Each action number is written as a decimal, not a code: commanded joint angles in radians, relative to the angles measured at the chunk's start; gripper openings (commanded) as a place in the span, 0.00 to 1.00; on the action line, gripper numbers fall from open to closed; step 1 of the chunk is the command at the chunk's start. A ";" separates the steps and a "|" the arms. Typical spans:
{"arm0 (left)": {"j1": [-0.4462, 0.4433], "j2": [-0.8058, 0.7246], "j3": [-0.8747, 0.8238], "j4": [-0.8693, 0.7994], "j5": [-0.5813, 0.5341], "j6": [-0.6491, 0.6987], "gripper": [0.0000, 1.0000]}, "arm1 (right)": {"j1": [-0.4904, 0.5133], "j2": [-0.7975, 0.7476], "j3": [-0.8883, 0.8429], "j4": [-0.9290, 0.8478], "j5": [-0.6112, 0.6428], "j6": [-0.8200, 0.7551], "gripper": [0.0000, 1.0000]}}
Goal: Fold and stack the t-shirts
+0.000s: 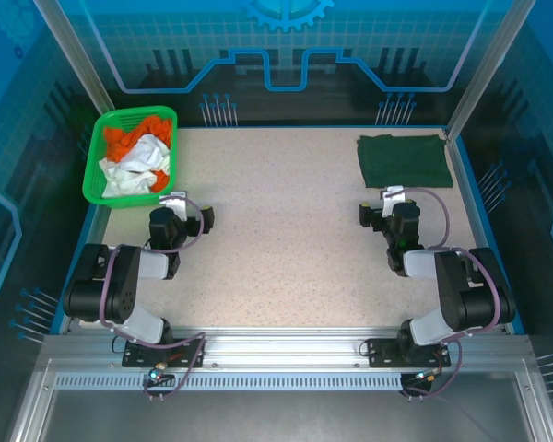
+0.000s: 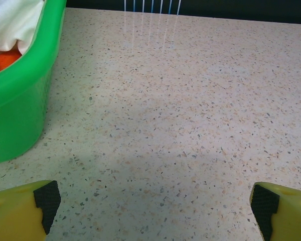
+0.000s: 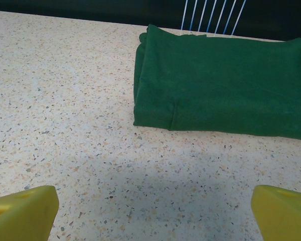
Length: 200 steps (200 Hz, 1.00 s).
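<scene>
A dark green t-shirt lies folded flat at the table's far right corner; in the right wrist view this green t-shirt sits just ahead of my right gripper, which is open with nothing between its yellow fingers. A white t-shirt lies crumpled inside the green basket at the far left. My left gripper is open over bare tabletop, the basket to its left, with white cloth showing over the rim. From above, the left gripper and right gripper both point away from the bases.
The green mesh basket also holds an orange cloth; its wall stands close to my left fingers. The speckled tabletop stretches between the arms. Metal posts and blue panels enclose the table's back and sides.
</scene>
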 commanded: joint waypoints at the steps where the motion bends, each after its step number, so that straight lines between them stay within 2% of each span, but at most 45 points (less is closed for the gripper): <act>1: 0.007 0.002 0.017 0.032 0.024 -0.004 0.99 | 0.009 0.005 -0.004 0.020 0.016 0.015 1.00; 30: 0.003 -0.031 -0.008 0.053 0.058 0.016 0.99 | 0.021 -0.025 0.002 -0.009 0.027 0.004 1.00; 36: -0.007 -0.065 -0.023 0.055 0.038 0.023 0.99 | 0.027 -0.055 0.023 -0.068 0.032 -0.008 1.00; 58: -0.034 -0.249 -0.081 0.013 -0.018 0.039 0.99 | 0.035 -0.158 0.190 -0.477 0.058 0.030 1.00; 71: -0.034 -0.385 -0.090 -0.043 -0.084 -0.019 0.99 | 0.035 -0.209 0.244 -0.617 0.025 0.049 1.00; 81: -0.032 -0.475 -0.068 -0.123 -0.154 -0.084 0.99 | 0.038 -0.272 0.237 -0.628 -0.020 0.050 1.00; 94: -0.011 -0.561 0.012 -0.285 -0.183 -0.130 0.99 | 0.041 -0.372 0.207 -0.606 -0.036 0.087 1.00; 102: 0.015 -0.586 0.074 -0.400 -0.183 -0.171 0.99 | 0.041 -0.427 0.199 -0.609 0.005 0.136 1.00; 112: 0.056 -0.595 0.147 -0.501 -0.175 -0.247 0.99 | 0.033 -0.480 0.218 -0.664 0.128 0.243 1.00; 125: 0.106 -0.598 0.239 -0.631 -0.191 -0.383 0.99 | -0.006 -0.520 0.286 -0.856 0.297 0.462 1.00; 133: 0.123 -0.588 0.286 -0.705 -0.231 -0.472 0.99 | -0.049 -0.528 0.334 -0.991 0.327 0.566 1.00; 145: 0.141 -0.571 0.348 -0.825 -0.304 -0.621 0.99 | -0.117 -0.536 0.370 -1.020 0.194 0.548 1.00; 162: 0.169 -0.558 0.410 -1.004 -0.399 -0.833 0.99 | -0.104 -0.556 0.400 -1.008 0.068 0.499 1.00; 176: 0.217 -0.564 0.379 -0.939 -0.351 -0.816 0.99 | -0.100 -0.569 0.402 -0.993 -0.068 0.530 1.00; 190: 0.243 -0.560 0.357 -0.867 -0.320 -0.780 0.99 | -0.090 -0.555 0.413 -1.026 -0.131 0.604 1.00; 200: 0.246 -0.536 0.376 -0.874 -0.309 -0.772 0.99 | -0.077 -0.527 0.435 -1.071 -0.174 0.636 1.00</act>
